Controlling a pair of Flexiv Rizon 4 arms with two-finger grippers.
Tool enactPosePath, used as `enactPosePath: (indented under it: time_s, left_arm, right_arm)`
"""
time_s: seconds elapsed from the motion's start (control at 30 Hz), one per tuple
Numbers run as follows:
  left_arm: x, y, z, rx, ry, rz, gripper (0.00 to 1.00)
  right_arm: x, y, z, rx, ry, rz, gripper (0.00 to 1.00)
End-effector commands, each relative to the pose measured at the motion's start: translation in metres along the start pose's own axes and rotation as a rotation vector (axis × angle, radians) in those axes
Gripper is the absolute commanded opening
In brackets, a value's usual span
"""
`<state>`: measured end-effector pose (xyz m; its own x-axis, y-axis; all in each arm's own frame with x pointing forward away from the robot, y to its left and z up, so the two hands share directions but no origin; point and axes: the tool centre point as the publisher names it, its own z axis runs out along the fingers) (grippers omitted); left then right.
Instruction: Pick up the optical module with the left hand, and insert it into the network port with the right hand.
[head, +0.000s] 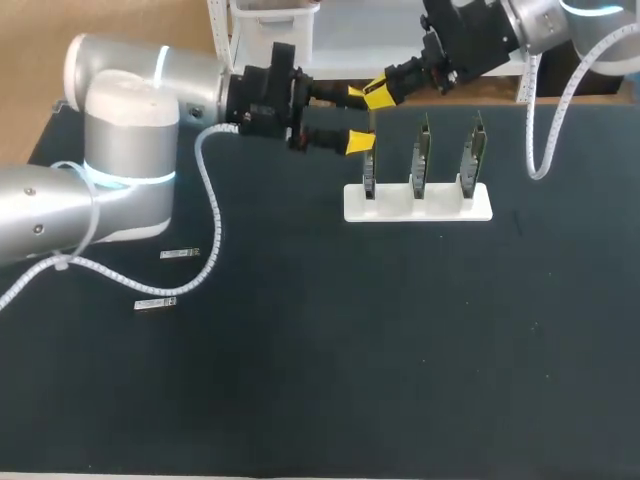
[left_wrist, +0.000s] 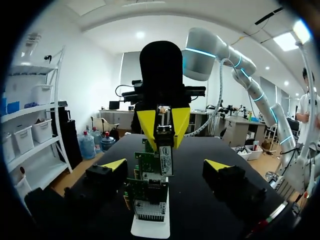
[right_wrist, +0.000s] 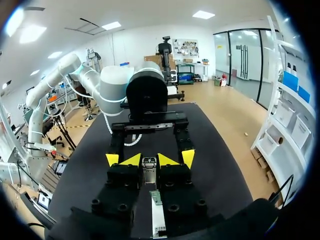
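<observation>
The right tool (right_wrist: 150, 160), clamped on the optical module (left_wrist: 165, 152), should lower it plumb into the network port of the card (head: 369, 172) at 9 o'clock on the stand (head: 440, 205); the left tool (left_wrist: 166, 164) gapes wide.

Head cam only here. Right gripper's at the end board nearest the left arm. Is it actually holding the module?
Observer: Yes. Left wrist view: right gripper is shut on the optical module, which hangs upright from its tips.
Operator: Left gripper touching it?
Observer: No. Left gripper is open, a gap on each side of the module.
Operator: Aligned with the board?
Observer: Right wrist view: board and white base lie right beneath the module. Seated or not, can't tell.
</observation>
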<state>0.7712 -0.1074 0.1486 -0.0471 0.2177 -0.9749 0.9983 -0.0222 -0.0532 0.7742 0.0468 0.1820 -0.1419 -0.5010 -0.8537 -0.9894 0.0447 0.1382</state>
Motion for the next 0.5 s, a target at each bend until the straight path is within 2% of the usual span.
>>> enactPosePath:
  time_s: [0.03, 0.3, 0.5]
  left_arm:
    - [-0.004, -0.005, -0.004, -0.014, 0.061, 0.007, 1.0]
    - [0.011, 0.001, -0.022, -0.054, 0.164, -0.004, 1.0]
    - [0.017, 0.008, -0.032, -0.068, 0.204, -0.002, 1.0]
  right_arm:
    - [0.001, 0.002, -0.001, 0.003, -0.005, -0.002, 0.0]
    - [0.003, 0.005, -0.001, 0.002, -0.009, 0.001, 0.0]
    - [0.005, 0.006, -0.002, 0.003, -0.01, 0.008, 0.0]
